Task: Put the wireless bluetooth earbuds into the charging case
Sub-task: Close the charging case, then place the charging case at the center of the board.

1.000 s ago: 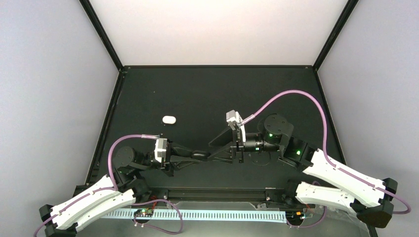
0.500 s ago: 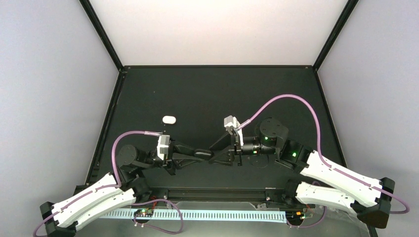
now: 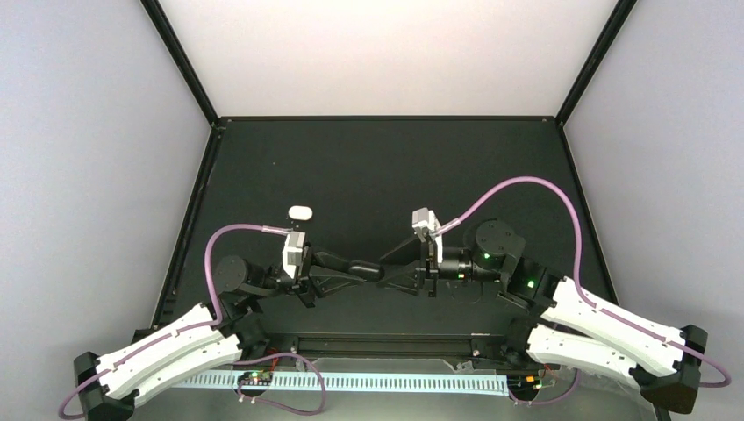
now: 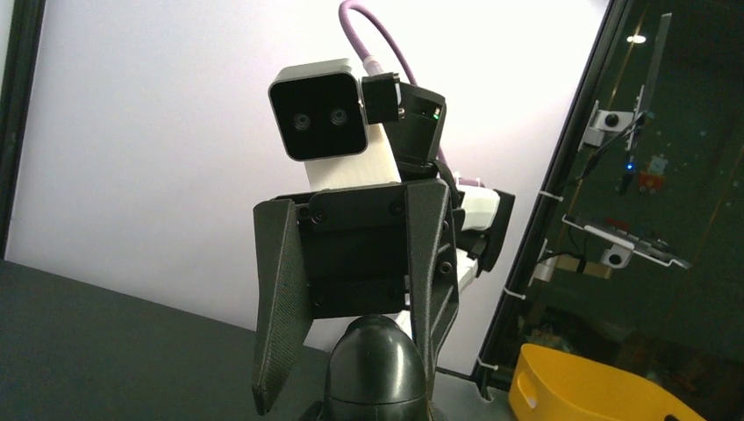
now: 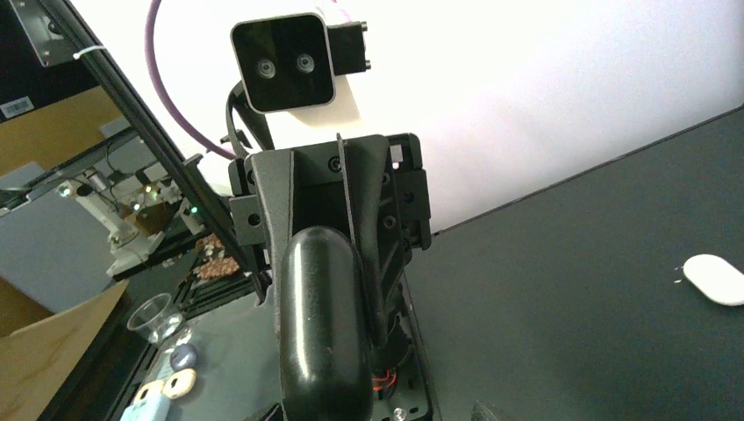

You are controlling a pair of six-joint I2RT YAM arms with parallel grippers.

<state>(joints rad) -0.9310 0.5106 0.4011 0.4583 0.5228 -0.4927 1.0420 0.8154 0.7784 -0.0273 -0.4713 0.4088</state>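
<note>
White walls (image 3: 386, 53) stand on three sides of the black desk (image 3: 386, 167) that I watch from far off. Both arms are bent low over its near half. The left arm (image 3: 167, 346) reaches right and the right arm (image 3: 605, 316) reaches left, so they meet nose to nose near the middle. A purple cable (image 3: 518, 184) loops high over the right arm. Past the desk's right edge I see a yellow bin (image 4: 597, 390).

The left gripper (image 3: 351, 267) is clamped on one end of the black charging case (image 3: 366, 267). It is a smooth, long pebble, held up off the desk. The right gripper (image 3: 386, 267) has its fingers (image 4: 281, 307) apart, one on each side of the case's other end. I cannot tell if they press on it.

A white case (image 3: 300, 213) lies alone on the desk, a little farther away than the left gripper.
</note>
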